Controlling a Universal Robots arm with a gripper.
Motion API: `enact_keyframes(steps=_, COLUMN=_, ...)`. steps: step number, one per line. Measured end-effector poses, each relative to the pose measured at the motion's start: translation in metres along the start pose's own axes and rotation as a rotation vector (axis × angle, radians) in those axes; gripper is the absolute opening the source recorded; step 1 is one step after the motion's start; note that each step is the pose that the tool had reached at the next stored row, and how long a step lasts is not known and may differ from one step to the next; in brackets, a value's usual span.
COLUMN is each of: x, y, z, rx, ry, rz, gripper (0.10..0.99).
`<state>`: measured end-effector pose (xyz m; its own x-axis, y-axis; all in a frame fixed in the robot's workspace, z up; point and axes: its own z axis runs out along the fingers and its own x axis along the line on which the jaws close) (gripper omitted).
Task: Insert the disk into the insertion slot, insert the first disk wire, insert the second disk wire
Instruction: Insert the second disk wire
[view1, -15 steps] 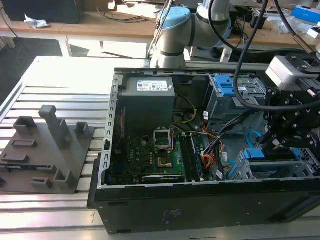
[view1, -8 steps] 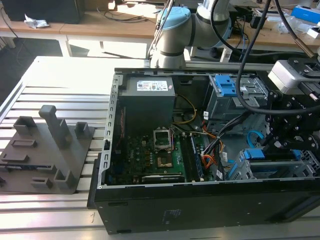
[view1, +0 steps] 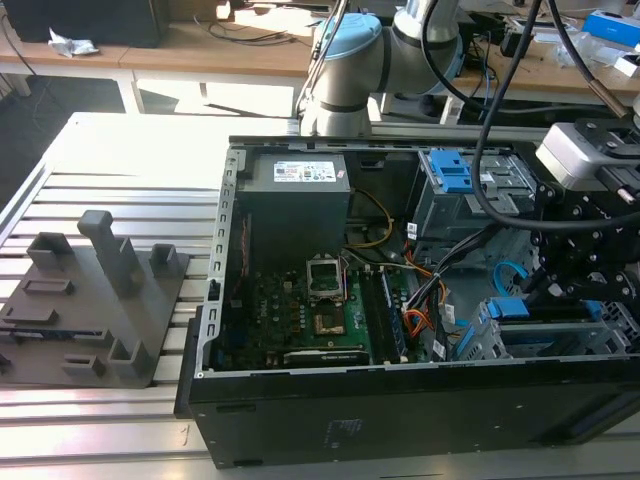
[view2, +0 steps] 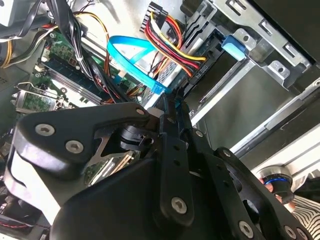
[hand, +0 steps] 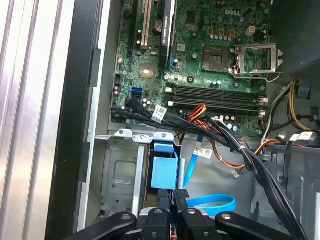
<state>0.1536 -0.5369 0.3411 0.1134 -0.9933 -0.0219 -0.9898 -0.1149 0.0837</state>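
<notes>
Deep in the open computer case (view1: 400, 395), at the exterior view's right, the end effector (view2: 172, 102) hangs over the silver drive cage. Its fingers (hand: 166, 196) are pressed together, and in both wrist views the free end of the second disk wire (hand: 215, 202) runs right in between their tips, so it looks pinched there. From that point the light blue cable curls away in a loop.

The disk (hand: 165, 172), known by its blue carrier, appears to be already seated in the insertion slot (hand: 117, 175). A bundle of red, yellow and black leads (view2: 172, 37) runs down to a dark plug close against the disk's end. Whether that plug is fully home I cannot tell.

My judgement is that the second-wire step is in hand. It calls for fine alignment of a small flat connector in a crowded corner, with the black cable bundle (hand: 235, 145) close by.

As for writing, a white printed label sits on the grey power supply (view1: 300, 205), small white tags (hand: 160, 112) hang on cables, and the motherboard (hand: 210, 55) carries lettering.
</notes>
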Motion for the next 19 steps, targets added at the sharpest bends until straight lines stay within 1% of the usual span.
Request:
enact_keyframes(steps=3, x=0.0003, y=-0.0022, z=-0.0001, rx=0.000, ry=0.0007, rz=0.000, gripper=0.161)
enact_keyframes(steps=5, x=0.0006, y=-0.0052, z=-0.0004, rx=-0.001, ry=0.0008, rz=0.000, gripper=0.161)
enact_keyframes(steps=9, x=0.0009, y=-0.0073, z=-0.0005, rx=-0.002, ry=0.0006, rz=0.000, gripper=0.161)
enact_keyframes(steps=10, x=0.0010, y=-0.0083, z=0.0003, rx=-0.002, ry=-0.0012, rz=0.000, gripper=0.161)
enact_keyframes(steps=12, x=0.0011, y=-0.0095, z=-0.0008, rx=-0.003, ry=0.0009, rz=0.000, gripper=0.161)
enact_keyframes(steps=17, x=0.0014, y=-0.0099, z=-0.0005, rx=-0.003, ry=0.0006, rz=0.000, gripper=0.161)
enact_keyframes(steps=19, x=0.0021, y=-0.0099, z=0.0001, rx=-0.002, ry=0.0000, rz=0.010, gripper=0.161)
